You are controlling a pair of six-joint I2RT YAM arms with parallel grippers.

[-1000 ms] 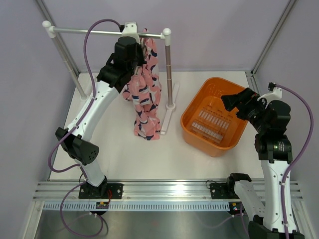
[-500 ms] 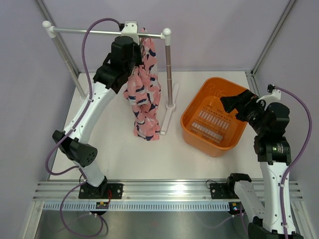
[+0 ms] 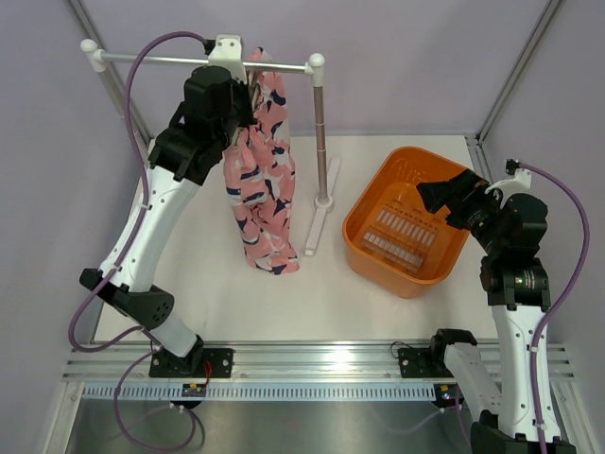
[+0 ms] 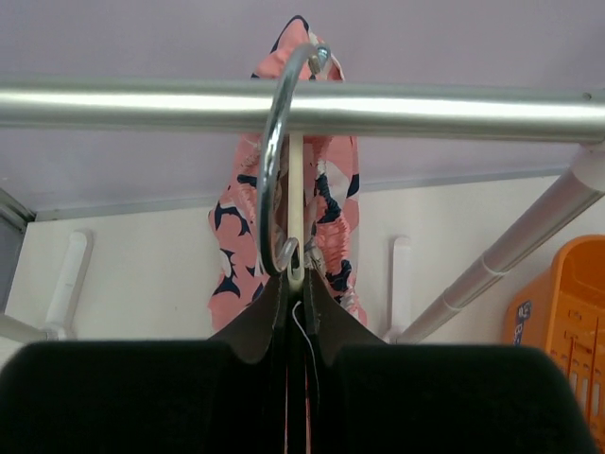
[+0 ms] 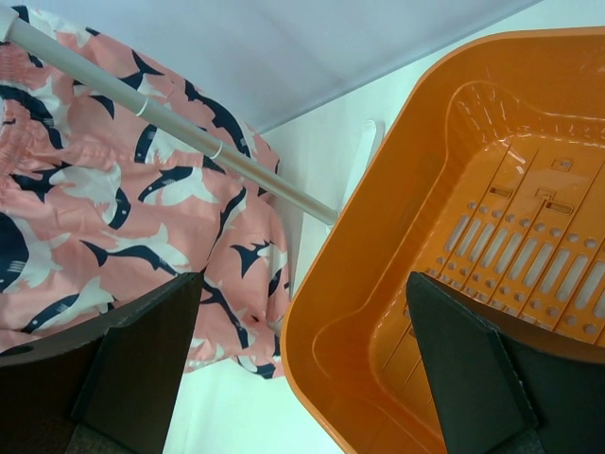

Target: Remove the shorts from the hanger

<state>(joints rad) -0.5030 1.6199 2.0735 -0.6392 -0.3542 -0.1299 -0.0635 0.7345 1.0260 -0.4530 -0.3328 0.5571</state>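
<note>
Top external view: shows the shorts [image 3: 257,189] hanging limp below the grey rail [image 3: 170,61], just left of the stand's upright post [image 3: 321,132], with the lower end near the white table [image 3: 208,303]; cannot tell whether touching it. Places the left gripper [image 3: 241,95] at the top of the garment, just under the rail. Left wrist view: shows the cream neck of the hanger [image 4: 296,203] pinched between the closed-in fingers [image 4: 269,317], with the metal hook [image 4: 269,142] looped over the rail and pink cloth behind. Right wrist view: shows the right gripper [image 5: 302,359] above the orange basket [image 5: 378,227], fingers spread wide, gripping nothing, well apart from the shorts.
</note>
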